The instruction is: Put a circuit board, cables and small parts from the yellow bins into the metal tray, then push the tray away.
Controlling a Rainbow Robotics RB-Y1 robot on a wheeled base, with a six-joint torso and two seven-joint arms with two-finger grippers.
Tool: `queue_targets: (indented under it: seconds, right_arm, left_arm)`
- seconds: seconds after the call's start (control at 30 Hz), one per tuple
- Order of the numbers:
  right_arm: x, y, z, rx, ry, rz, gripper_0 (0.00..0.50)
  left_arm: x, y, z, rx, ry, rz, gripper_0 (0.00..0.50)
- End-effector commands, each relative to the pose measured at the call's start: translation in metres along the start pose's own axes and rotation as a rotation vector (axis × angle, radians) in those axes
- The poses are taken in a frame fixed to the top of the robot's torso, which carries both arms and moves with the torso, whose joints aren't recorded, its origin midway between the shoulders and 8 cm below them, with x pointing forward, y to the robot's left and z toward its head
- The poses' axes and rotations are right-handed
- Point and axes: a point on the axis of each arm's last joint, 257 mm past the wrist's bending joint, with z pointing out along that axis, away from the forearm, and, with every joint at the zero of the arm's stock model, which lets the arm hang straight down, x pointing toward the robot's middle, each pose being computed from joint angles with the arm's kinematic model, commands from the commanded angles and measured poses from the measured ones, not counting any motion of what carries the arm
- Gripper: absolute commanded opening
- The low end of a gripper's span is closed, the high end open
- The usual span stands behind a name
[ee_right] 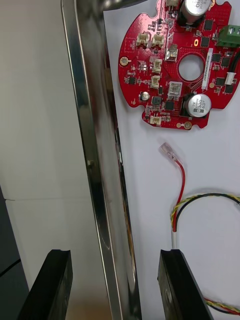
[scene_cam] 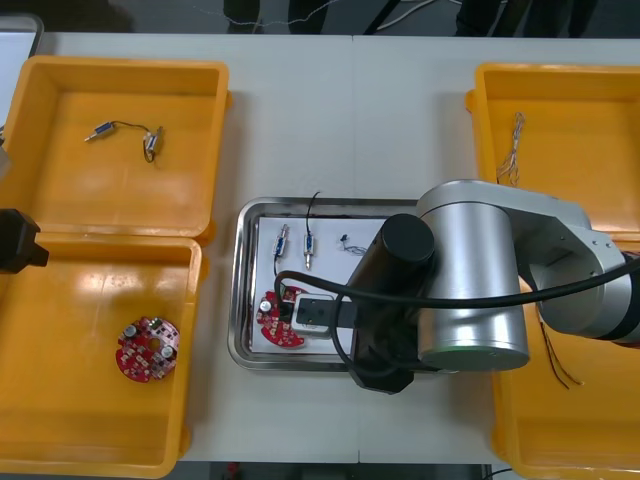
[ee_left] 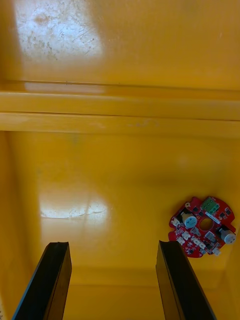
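Because its load looks complete, shiny metal tray (ee_right: 95, 150): rim straddled by right tool (ee_right: 114, 265), spread apart, seemingly for pushing; left tool (ee_left: 112, 255), also apart, over yellow bin (ee_left: 120, 165).

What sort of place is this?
Probably an electronics kitting bench: yellow bins flank a metal tray holding a red circuit board and cables. Right gripper straddles its rim; left gripper over a bin.
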Motion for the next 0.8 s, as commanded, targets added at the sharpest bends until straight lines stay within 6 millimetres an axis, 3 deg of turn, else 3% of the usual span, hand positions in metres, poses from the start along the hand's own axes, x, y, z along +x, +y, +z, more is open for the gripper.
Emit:
queue_targets:
  seconds: [0.03, 0.3, 0.8]
  right_arm:
    - [-0.020, 0.007, 0.008, 0.013, -0.018, -0.092, 0.500]
    - [-0.020, 0.012, 0.029, 0.004, -0.007, -0.118, 0.500]
    - [-0.016, 0.015, 0.049, 0.040, 0.044, -0.155, 0.500]
  left_arm:
    - [-0.003, 0.002, -0.007, -0.002, -0.034, 0.059, 0.500]
    - [-0.003, 0.002, -0.007, -0.002, -0.034, 0.059, 0.500]
    - [-0.003, 0.002, -0.007, -0.002, -0.034, 0.059, 0.500]
